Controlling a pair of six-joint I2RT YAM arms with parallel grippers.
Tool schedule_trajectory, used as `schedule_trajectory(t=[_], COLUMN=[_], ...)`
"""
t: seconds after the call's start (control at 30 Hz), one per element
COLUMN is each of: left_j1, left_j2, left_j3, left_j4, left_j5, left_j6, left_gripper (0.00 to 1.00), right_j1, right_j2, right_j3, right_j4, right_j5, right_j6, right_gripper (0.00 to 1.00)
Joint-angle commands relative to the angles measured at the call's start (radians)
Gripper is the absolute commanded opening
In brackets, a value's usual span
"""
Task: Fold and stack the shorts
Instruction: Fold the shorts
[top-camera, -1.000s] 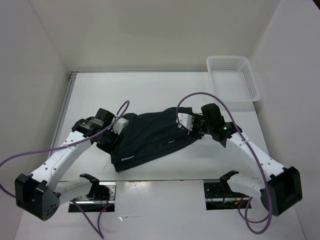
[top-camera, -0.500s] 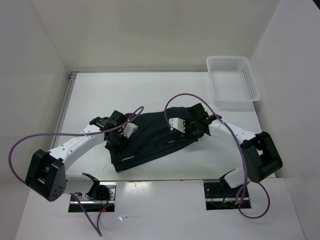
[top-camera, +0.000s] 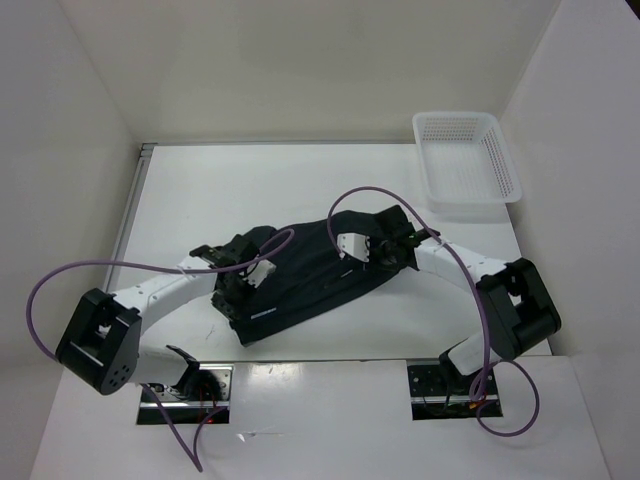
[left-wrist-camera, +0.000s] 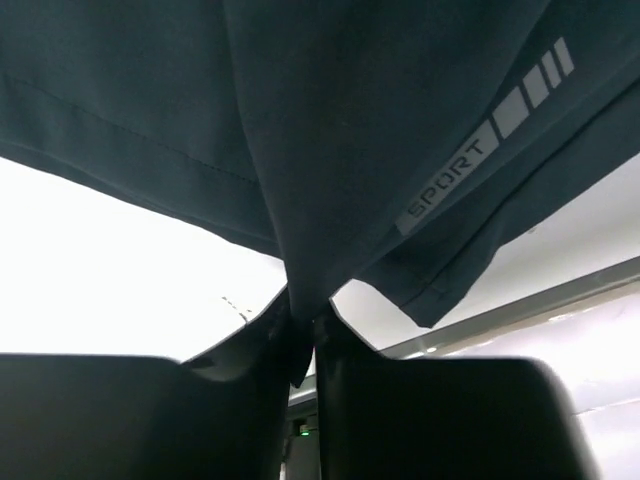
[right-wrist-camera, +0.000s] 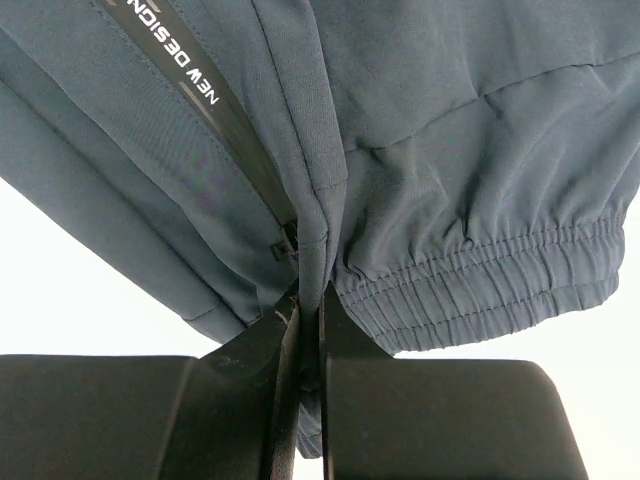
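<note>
The shorts (top-camera: 305, 275) lie mid-worktop (top-camera: 200, 190), their long axis slanting near-left to far-right, with the left gripper (left-wrist-camera: 303, 335) pinching the near-left end and the right gripper (right-wrist-camera: 305, 310) pinching cloth by the far-right waistband.

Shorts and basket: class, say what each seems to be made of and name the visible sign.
The shorts: soft matte fabric, probably synthetic, dark navy; it creases and shows stitched seams and a gathered elastic waistband. The basket: white plastic by the look, with rigid moulded mesh walls.
</note>
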Motion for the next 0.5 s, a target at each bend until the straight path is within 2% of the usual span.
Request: schedule_trajectory(t=[0.0, 0.13, 0.2, 0.37, 0.43, 0.47], left_j1=[-0.002, -0.002, -0.002, -0.025, -0.068, -0.078], left_j2=[0.003, 0.003, -0.009, -0.043, -0.052, -0.052], left_j3=[0.046, 0.104, 0.142, 0.262, 0.262, 0.247], left_j4=[-0.008, -0.075, -0.105, -0.22, -0.276, -0.293], left_j5=[0.063, 0.137, 0.16, 0.209, 0.266, 0.293], left_j6=[0.001, 0.001, 0.001, 0.001, 0.001, 0.001], left_gripper=[0.08, 0.04, 0.04, 0.02, 0.08, 0.14], right_j1=[0.008, 0.008, 0.008, 0.008, 0.008, 0.008], right_j2=[-0.042, -0.064, -0.103, -0.226, -0.281, -0.281], right_j3=[0.007, 0.028, 0.054, 0.024, -0.026, -0.047], right_j4=[0.031, 0.007, -0.015, -0.081, -0.096, -0.11], right_j5=[0.028, 0.028, 0.037, 0.037, 0.047, 0.056], right_j6=[0.005, 0.019, 0.019, -0.081, -0.128, -0.141], right_gripper=[0.08, 0.08, 0.03, 0.0, 0.0, 0.0])
